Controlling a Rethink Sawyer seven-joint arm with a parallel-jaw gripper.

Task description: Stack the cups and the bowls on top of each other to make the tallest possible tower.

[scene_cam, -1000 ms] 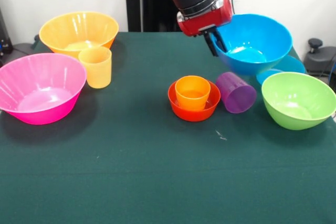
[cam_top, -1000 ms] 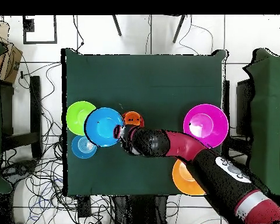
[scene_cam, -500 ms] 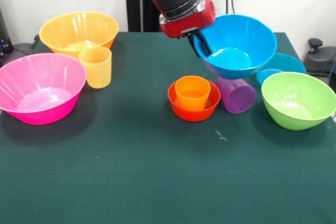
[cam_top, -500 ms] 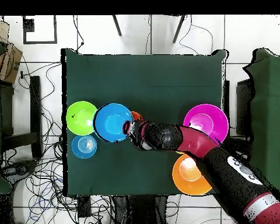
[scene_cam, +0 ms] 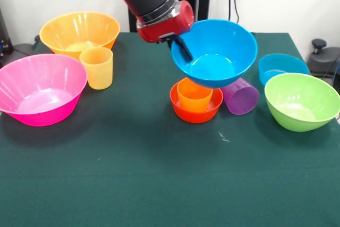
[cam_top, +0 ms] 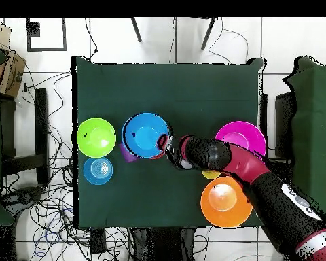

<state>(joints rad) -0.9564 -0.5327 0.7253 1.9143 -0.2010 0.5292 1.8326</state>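
My gripper [scene_cam: 180, 49] is shut on the rim of the medium blue bowl [scene_cam: 215, 51] and holds it in the air just above the tower: the orange cup [scene_cam: 192, 95] sitting in the small red-orange bowl [scene_cam: 195, 109]. In the overhead view the blue bowl [cam_top: 146, 136] covers the tower, and my gripper [cam_top: 165, 143] is at its right rim. The purple cup [scene_cam: 241, 97] lies on its side right of the tower. The yellow-orange cup [scene_cam: 97, 67] stands upright at the left.
The big pink bowl [scene_cam: 38, 90] and big yellow bowl [scene_cam: 79, 32] are at the left. The lime green bowl [scene_cam: 302, 101] and the small blue bowl [scene_cam: 281, 67] are at the right. The near half of the green table [scene_cam: 159, 184] holds nothing.
My gripper has carried the medium blue bowl leftward from the table's right side to above the orange cup and red-orange bowl. The small blue bowl behind it has come into sight.
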